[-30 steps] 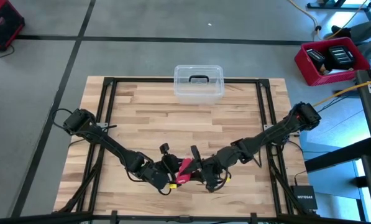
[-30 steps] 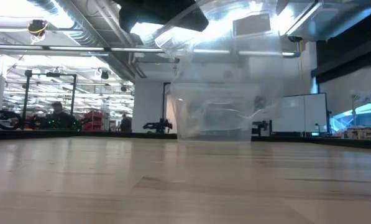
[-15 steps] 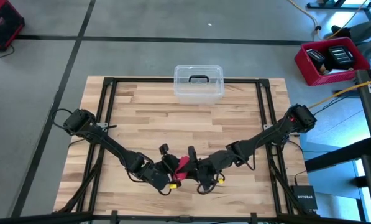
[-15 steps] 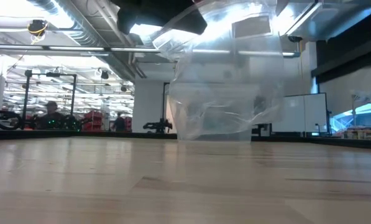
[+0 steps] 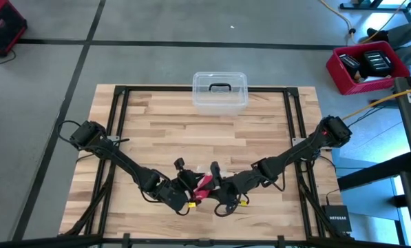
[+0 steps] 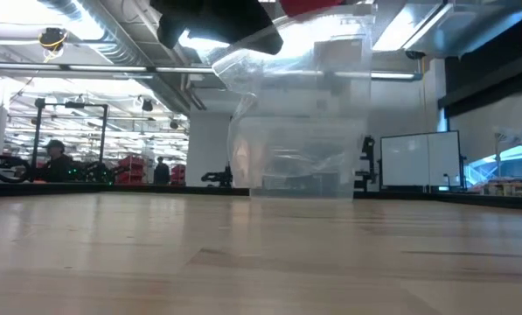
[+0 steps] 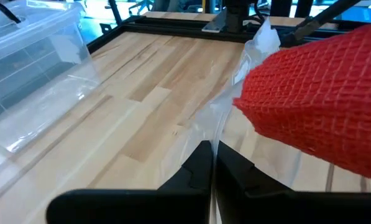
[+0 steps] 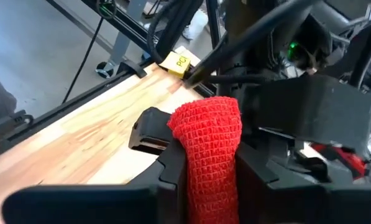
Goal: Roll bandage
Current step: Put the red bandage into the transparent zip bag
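The bandage [image 5: 204, 184] is a bright red roll held above the table's near middle, where both grippers meet. My right gripper [image 8: 207, 163] is shut on the roll [image 8: 209, 134]. My left gripper [image 7: 209, 163] faces it from the left and is shut on a crinkled clear wrapper [image 7: 225, 115]. The wrapper runs from those fingers up to the roll [image 7: 322, 106]. In the low view the wrapper [image 6: 282, 114] hangs from the top of the picture, clear of the wood, below a strip of red [image 6: 313, 3]. My left gripper pinches a crease of the clear wrapper [image 7: 214, 135] between its two fingertips, coming almost level from the table's left. The wrapper is lifted clear of the table and hangs loosely below. My right gripper pinches the red roll by its two sides [image 8: 188, 165] between its fingers [image 8: 171, 169], coming almost level from the table's right. The roll's end [image 8: 207, 115] stands out past the fingertips, clear of the table.
A clear plastic box [image 5: 220, 91] with a dark handle stands at the middle of the table's far edge. A red crate [image 5: 369, 65] sits on the floor beyond the table's right side. The wood between the box and the grippers is bare.
My right gripper has sunk a little and rolled, with the red roll still in it. In the low view the hanging wrapper has swung and changed shape, and a strip of red now shows at the top.
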`<act>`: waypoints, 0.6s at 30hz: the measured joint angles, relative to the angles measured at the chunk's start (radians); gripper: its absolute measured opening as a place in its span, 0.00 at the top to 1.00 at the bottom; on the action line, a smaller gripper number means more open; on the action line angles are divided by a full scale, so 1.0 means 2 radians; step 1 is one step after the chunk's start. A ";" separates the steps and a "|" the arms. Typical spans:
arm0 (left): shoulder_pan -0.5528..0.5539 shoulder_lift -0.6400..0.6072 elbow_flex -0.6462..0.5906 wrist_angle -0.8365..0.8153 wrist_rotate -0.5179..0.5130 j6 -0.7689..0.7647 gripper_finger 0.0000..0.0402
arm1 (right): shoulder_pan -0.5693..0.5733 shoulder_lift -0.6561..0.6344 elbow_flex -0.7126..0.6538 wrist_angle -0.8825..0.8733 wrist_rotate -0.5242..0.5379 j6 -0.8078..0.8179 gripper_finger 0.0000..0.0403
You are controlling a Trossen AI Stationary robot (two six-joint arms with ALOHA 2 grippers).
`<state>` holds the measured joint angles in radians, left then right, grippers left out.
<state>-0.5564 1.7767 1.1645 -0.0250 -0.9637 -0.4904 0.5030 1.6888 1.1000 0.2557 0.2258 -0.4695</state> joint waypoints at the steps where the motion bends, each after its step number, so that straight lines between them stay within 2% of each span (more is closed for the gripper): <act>1: 0.000 0.000 0.000 0.000 -0.001 0.000 1.00 | 0.000 0.000 0.000 -0.002 0.000 0.007 0.79; 10: 0.000 0.000 0.000 0.002 -0.015 0.002 1.00 | -0.003 0.003 0.000 -0.048 0.002 0.012 0.78; 13: -0.001 0.000 0.006 0.016 -0.014 -0.005 1.00 | -0.007 0.006 -0.002 -0.087 0.026 0.007 0.78; 18: -0.005 -0.001 0.008 0.038 0.028 0.031 1.00 | -0.014 0.006 -0.003 -0.101 0.043 -0.039 0.78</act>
<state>-0.5660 1.7753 1.1805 0.0512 -0.9080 -0.4284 0.4744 1.7007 1.0947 0.0537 0.3111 -0.5470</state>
